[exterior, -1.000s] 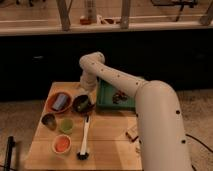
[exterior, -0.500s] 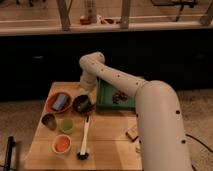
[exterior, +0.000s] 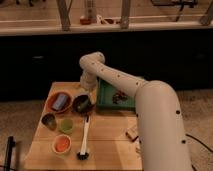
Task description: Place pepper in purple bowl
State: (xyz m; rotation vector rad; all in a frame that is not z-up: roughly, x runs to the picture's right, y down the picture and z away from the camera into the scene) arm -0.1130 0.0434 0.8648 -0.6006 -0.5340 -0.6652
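The gripper (exterior: 88,97) hangs directly over the purple bowl (exterior: 81,104); finger state cannot be determined. The pepper (exterior: 83,104) lies in this bowl, just below the gripper. Left: one orange-brown bowl (exterior: 59,102) containing a grey object. Right: one green tray (exterior: 116,95) holding small items. Near: one green cup (exterior: 66,125), one white bowl (exterior: 62,144).

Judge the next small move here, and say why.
Probably a small lift straight up. The gripper sits low over the purple bowl, and something small and greenish, likely the pepper, shows inside the bowl, so placing looks nearly done.
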